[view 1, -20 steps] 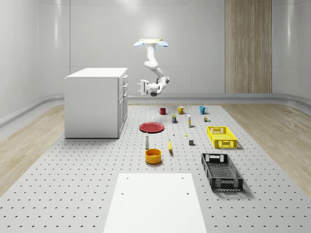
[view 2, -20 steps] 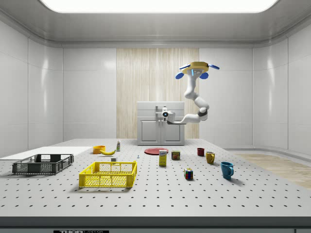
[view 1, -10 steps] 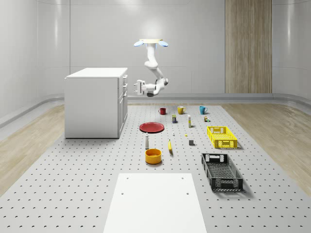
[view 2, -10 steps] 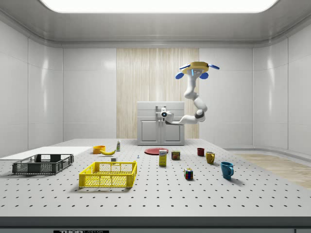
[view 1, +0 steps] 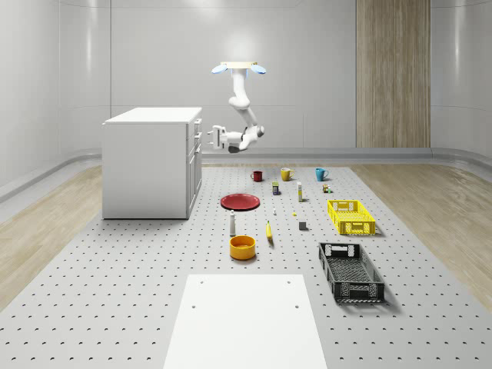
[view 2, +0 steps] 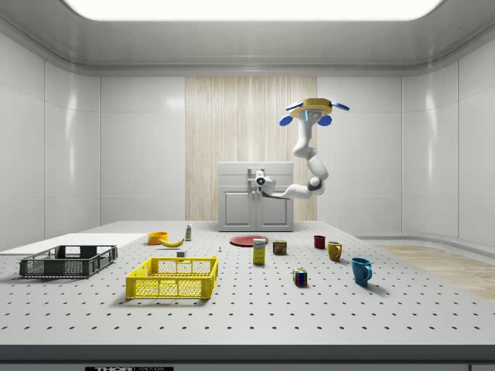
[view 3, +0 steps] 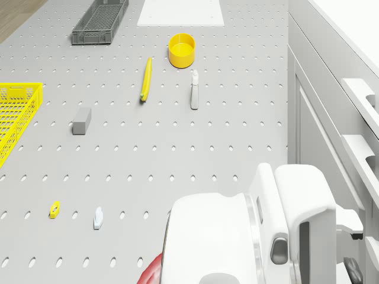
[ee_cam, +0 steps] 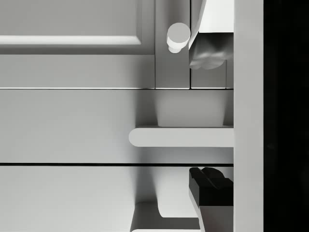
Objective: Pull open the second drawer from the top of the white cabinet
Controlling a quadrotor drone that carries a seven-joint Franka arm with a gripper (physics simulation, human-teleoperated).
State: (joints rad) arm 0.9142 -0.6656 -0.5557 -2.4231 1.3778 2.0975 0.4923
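The white cabinet (view 1: 150, 163) stands at the whole-scene view's left, its drawers facing the drone. The drone (view 1: 240, 68) hovers in the air beside that front, and its arm bends down toward the drawers. My gripper (view 1: 211, 137) sits close against the drawer fronts, as the side view also shows for the gripper (view 2: 254, 180). In the wrist view the gripper (ee_cam: 207, 117) is open. Its fingers (ee_cam: 208, 50) stand on either side of the second drawer's bar handle (ee_cam: 179, 137) without closing on it. The drone view shows the gripper (view 3: 351, 245) by the stacked handles (view 3: 363, 150).
On the perforated floor lie a red plate (view 1: 240, 201), a yellow bowl (view 1: 242, 247), a banana (view 1: 269, 231), a small bottle (view 1: 232, 223), three mugs (view 1: 286, 174), a yellow crate (view 1: 350, 216), a black crate (view 1: 350, 270) and a white board (view 1: 244, 319).
The arm has stretched toward the cabinet, carrying the gripper to the whole-scene view's left and slightly up, up to the drawer fronts. The drone has held its hover.
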